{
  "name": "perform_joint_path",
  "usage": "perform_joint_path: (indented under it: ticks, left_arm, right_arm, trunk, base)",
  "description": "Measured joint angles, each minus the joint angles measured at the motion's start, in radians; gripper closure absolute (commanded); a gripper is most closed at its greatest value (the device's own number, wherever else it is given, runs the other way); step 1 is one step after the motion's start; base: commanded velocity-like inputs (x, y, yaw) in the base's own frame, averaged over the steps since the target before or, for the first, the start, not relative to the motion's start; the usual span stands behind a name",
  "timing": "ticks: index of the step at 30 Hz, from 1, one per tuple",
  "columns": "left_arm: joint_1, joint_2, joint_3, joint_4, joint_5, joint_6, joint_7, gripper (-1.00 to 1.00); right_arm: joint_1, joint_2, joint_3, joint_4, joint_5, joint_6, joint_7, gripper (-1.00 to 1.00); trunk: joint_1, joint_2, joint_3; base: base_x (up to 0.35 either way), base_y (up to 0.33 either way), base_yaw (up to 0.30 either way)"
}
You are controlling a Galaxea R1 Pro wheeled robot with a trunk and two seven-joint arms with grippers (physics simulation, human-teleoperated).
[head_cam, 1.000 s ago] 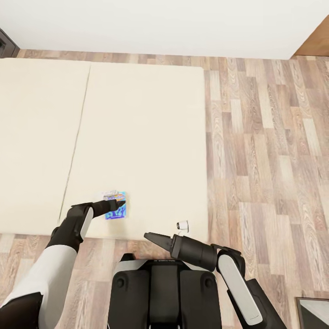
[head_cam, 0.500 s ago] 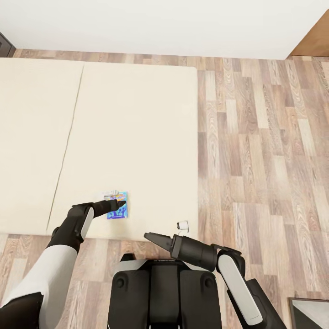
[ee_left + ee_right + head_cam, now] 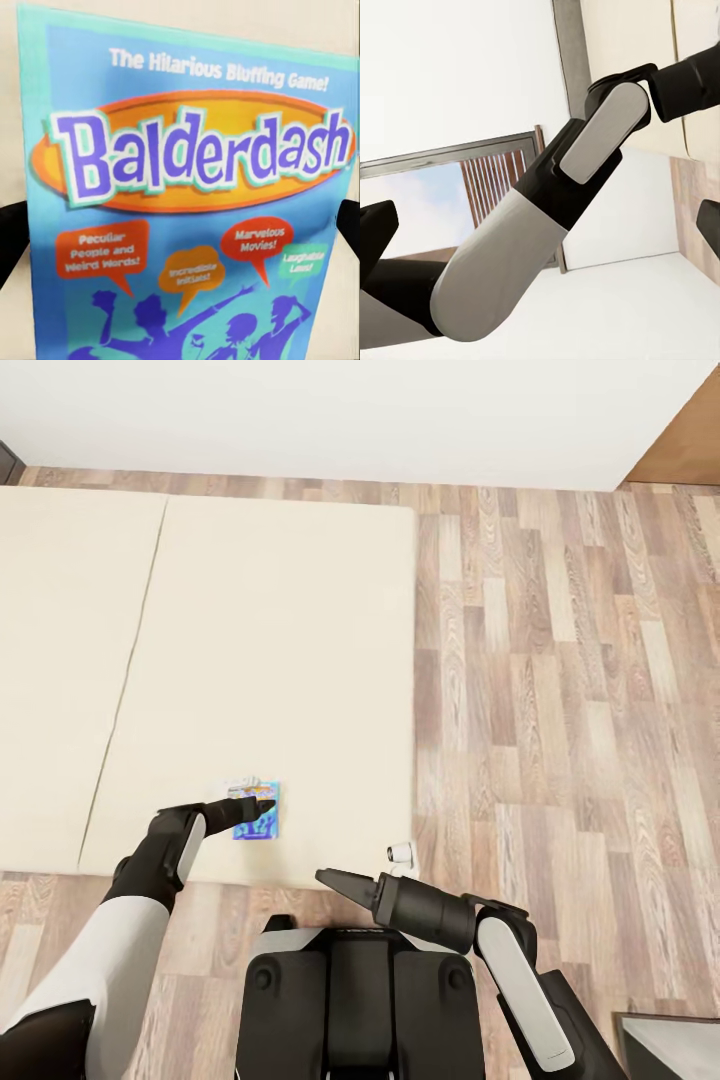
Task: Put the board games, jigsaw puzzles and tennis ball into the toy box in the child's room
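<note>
A blue Balderdash board game (image 3: 187, 187) sits between the fingers of my left gripper (image 3: 255, 807), which is shut on it. In the head view the game (image 3: 264, 825) hangs over the cream bed (image 3: 250, 640), a little in from its near edge. The left wrist view has a dark finger (image 3: 11, 240) at each side of the box. My right gripper (image 3: 328, 877) is held in front of my trunk, open and with nothing in it, its fingers (image 3: 375, 225) far apart. It looks at my left arm (image 3: 532, 247).
Wood floor (image 3: 560, 690) runs to the right of the bed, up to a white wall (image 3: 350, 410). A wooden panel (image 3: 690, 450) stands at the far right. A dark-framed piece of furniture (image 3: 670, 1045) is by my right side.
The whole picture has shifted: the bed slides to the left in the view, so the camera has moved sideways to the right. Both arms and the held game keep their places in the view.
</note>
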Motion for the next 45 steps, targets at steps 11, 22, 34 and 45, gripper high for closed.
perform_joint_path:
  ticks: [11, 22, 34, 45]
  left_arm:
    - [0.000, -0.006, 0.000, 0.000, 0.001, 0.000, 0.001, -1.00]
    - [0.000, -0.006, -0.001, 0.000, -0.003, -0.001, 0.001, -1.00]
    - [0.000, -0.006, 0.000, 0.000, 0.001, -0.002, 0.000, -1.00]
    - [0.000, -0.006, -0.001, 0.000, 0.001, -0.005, 0.000, -1.00]
  right_arm:
    - [0.000, -0.002, 0.000, 0.000, 0.000, 0.000, 0.000, -1.00]
    - [0.000, 0.000, 0.000, 0.000, 0.000, 0.000, -0.001, -1.00]
    - [0.000, -0.001, 0.000, 0.000, 0.000, 0.000, 0.000, -1.00]
    - [0.000, 0.000, 0.000, 0.000, 0.000, 0.000, -0.003, -1.00]
  trunk:
    - [0.000, 0.000, 0.000]
    - [0.000, 0.000, 0.000]
    - [0.000, 0.000, 0.000]
    - [0.000, 0.000, 0.000]
  base:
    - [0.010, -0.156, 0.000]
    - [0.000, -0.158, 0.000]
    - [0.000, -0.135, 0.000]
    - [0.000, -0.129, 0.000]
